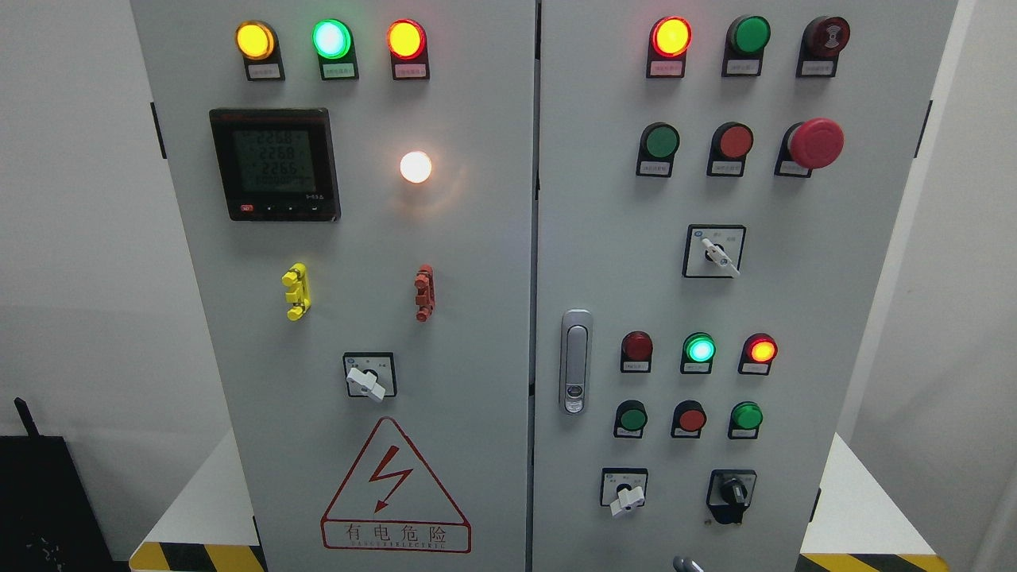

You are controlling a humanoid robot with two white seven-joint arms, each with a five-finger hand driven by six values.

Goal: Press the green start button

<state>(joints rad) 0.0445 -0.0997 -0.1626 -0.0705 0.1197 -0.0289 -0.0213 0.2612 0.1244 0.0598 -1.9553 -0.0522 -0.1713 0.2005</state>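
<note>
Robot hand: neither one shows in the head view, so its grip cannot be told (a small grey rounded piece [688, 565] peeks in at the bottom edge of the right door, too little of it to identify).

Nearest, at the foot of the tall grey metal control cabinet [477, 334], lies a yellow-and-black hazard stripe [199, 558], and the left door carries a red-edged triangular lightning warning sign [395, 488] near its lower edge.

On the right door's lower part are a white-handled rotary switch [624, 491] and a black-handled rotary switch [732, 492]. Just above them is a row of three: a round green push button [632, 417], a round red push button [690, 418] and a second green push button [747, 415]. Above these, a lit green indicator lamp [699, 349] stands between two red lamps.

Farther up the same door, a third green push button [661, 141] sits beside a red one, with a red mushroom emergency stop [815, 144] towards the right edge. The labels are too small to read, so which green button is the start one cannot be told.
</note>
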